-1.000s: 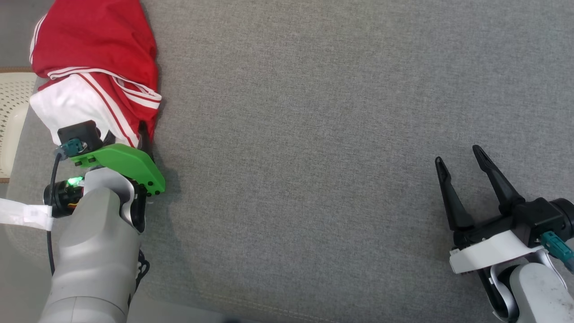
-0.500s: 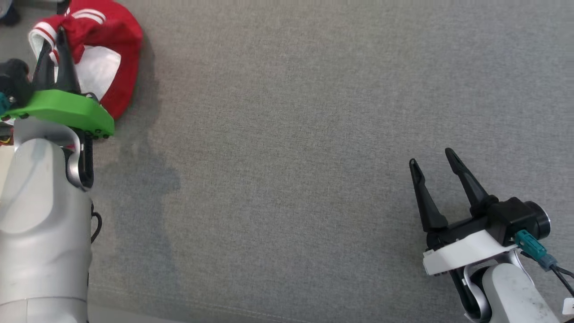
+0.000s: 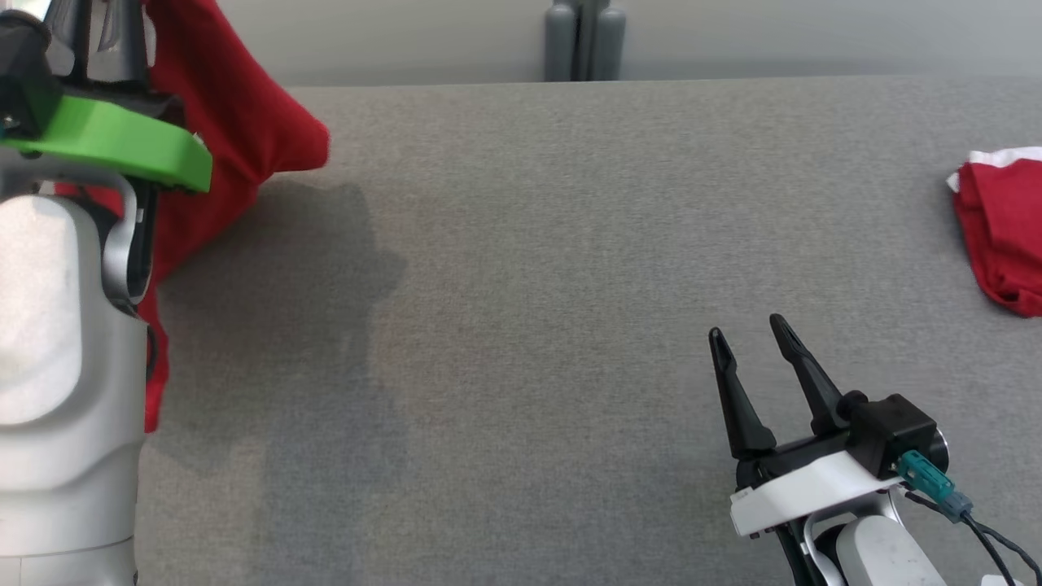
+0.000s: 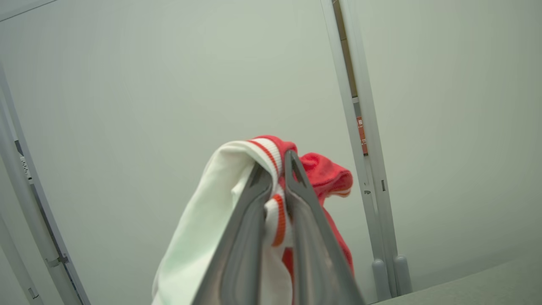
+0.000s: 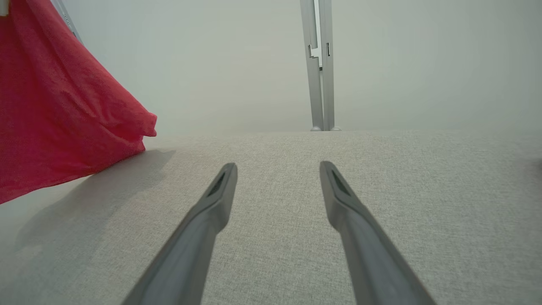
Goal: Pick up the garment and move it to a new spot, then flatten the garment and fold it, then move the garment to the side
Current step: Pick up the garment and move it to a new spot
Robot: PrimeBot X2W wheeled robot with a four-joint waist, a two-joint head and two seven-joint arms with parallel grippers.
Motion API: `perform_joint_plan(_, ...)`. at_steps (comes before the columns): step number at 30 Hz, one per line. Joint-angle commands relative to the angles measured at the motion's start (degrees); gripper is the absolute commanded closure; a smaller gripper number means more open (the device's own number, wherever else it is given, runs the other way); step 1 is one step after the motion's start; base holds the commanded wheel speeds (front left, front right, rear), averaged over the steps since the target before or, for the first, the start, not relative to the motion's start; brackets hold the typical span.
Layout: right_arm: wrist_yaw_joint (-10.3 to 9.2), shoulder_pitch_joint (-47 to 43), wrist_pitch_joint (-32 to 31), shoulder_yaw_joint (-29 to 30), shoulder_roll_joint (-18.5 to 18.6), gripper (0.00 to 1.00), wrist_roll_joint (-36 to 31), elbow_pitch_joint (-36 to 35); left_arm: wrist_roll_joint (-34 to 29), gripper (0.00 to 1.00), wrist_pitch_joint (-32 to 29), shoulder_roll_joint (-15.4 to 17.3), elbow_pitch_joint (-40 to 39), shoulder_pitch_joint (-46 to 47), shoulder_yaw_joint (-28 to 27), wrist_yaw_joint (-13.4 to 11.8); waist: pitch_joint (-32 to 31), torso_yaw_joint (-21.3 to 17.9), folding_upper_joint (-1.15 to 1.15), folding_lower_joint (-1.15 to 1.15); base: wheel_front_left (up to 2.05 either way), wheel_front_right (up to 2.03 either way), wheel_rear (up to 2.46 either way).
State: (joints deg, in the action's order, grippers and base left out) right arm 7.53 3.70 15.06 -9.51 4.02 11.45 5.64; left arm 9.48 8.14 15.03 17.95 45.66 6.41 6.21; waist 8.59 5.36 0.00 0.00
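So the first step is under way: the left gripper [image 4: 277,165] has its two fingers pressed together on the garment [image 3: 236,122], clamped on a white edge with red stripes. The garment hangs in the air at the far left of the table [image 3: 570,285], red with some white, and drops down behind the left arm. I cannot tell if its low end touches the table. It is in no box or bin; the fingers alone hold it. The pick-up looks done, I think, but the garment is not yet set down in a new spot. Laying it flat, folding it and moving it to the side are all left to do. The right gripper [image 3: 746,327] waits low over the table near the front right, its fingers wide apart, with nothing between them. Far off at the right edge lies another red cloth [image 3: 1001,236] with a white trim, folded into a small bundle.
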Motion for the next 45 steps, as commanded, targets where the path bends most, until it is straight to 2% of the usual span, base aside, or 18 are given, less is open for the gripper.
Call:
perform_joint_plan(1, -0.08, -0.83, 0.16, 0.04, -0.31, 0.00, 0.49, 0.03, 0.02, 1.00, -0.98, -0.24, -1.24, 0.96, 0.94, 0.33, -5.15, -7.28, 0.00, 0.00, 0.00, 0.00, 0.00)
perform_joint_plan(6, -0.08, -0.08, 0.16, -0.01, -0.79, 0.00, 0.72, -0.33, 0.96, 1.00, -4.51, -1.44, -5.26, 4.26, 5.08, 0.82, -4.32, -11.66, 0.00, 0.00, 0.00, 0.00, 0.00)
perform_joint_plan(11, -0.08, 1.48, 0.16, -0.03, -0.99, 0.00, 0.72, -0.65, 1.78, 1.00, -5.21, -3.03, -6.69, 6.87, 8.16, 1.03, -2.83, -15.91, 0.00, 0.00, 0.00, 0.00, 0.00)
perform_joint_plan(20, -0.08, 1.73, 0.16, 0.17, -1.13, 0.00, 2.52, -1.12, 3.27, 1.00, -5.01, -4.59, -3.19, 3.68, 11.32, 1.15, -0.39, -21.57, 0.00, 0.00, 0.00, 0.00, 0.00)
perform_joint_plan(26, -0.08, 2.00, 0.16, 0.67, -1.14, 0.00, 3.28, -1.56, 4.95, 1.00, -3.77, -6.00, 3.36, -3.50, 13.22, 0.86, 3.35, -21.72, 0.00, 0.00, 0.00, 0.00, 0.00)
perform_joint_plan(31, -0.07, 3.23, 0.16, 0.44, -1.14, 0.00, 3.69, -1.84, 5.48, 1.00, -1.32, -6.55, 13.18, -10.27, 14.30, 0.05, 6.11, -20.85, 0.00, 0.00, 0.00, 0.00, 0.00)
perform_joint_plan(39, -0.07, 3.23, 0.16, 0.79, -1.11, 0.00, 1.81, -0.86, 8.70, 1.00, 3.70, -9.92, 24.04, -16.88, 14.61, -0.55, 4.97, -16.99, 0.00, 0.00, 0.00, 0.00, 0.00)
perform_joint_plan(40, -0.07, 3.06, 0.16, 0.64, -1.11, 0.00, 1.66, -0.73, 8.97, 0.98, 4.15, -10.15, 24.58, -17.42, 14.57, -0.93, 4.50, -16.51, 0.00, 0.00, 0.00, 0.00, 0.00)
perform_joint_plan(41, -0.07, 2.79, 0.16, 0.72, -1.08, 0.00, 1.46, -0.61, 9.11, 0.70, 4.77, -10.47, 25.03, -18.11, 14.82, -1.09, 3.71, -15.70, 0.00, 0.00, 0.00, 0.00, 0.00)
perform_joint_plan(42, -0.07, 2.53, 0.16, 0.55, -1.06, 0.00, 1.35, -0.50, 9.55, 0.51, 5.47, -10.75, 25.02, -18.91, 14.61, -1.37, 2.99, -15.03, 0.00, 0.00, 0.00, 0.00, 0.00)
perform_joint_plan(43, -0.07, 2.27, 0.16, 0.55, -1.07, 0.00, 1.27, -0.42, 10.00, 0.08, 5.93, -11.01, 24.82, -19.65, 14.33, -1.63, 2.26, -14.40, 0.00, 0.00, 0.00, 0.00, 0.00)
perform_joint_plan(44, -0.07, 1.96, 0.16, 0.25, -1.07, 0.00, 1.11, -0.25, 10.25, 0.00, 6.41, -11.24, 24.24, -20.81, 13.98, -2.09, 1.35, -13.67, 0.00, 0.00, 0.00, 0.00, 0.00)
perform_joint_plan(45, -0.07, 1.76, 0.16, 0.07, -1.08, 0.00, 1.01, -0.06, 10.31, 0.00, 6.71, -11.39, 23.38, -21.70, 13.68, -2.67, 0.70, -13.16, 0.00, 0.00, 0.00, 0.00, 0.00)
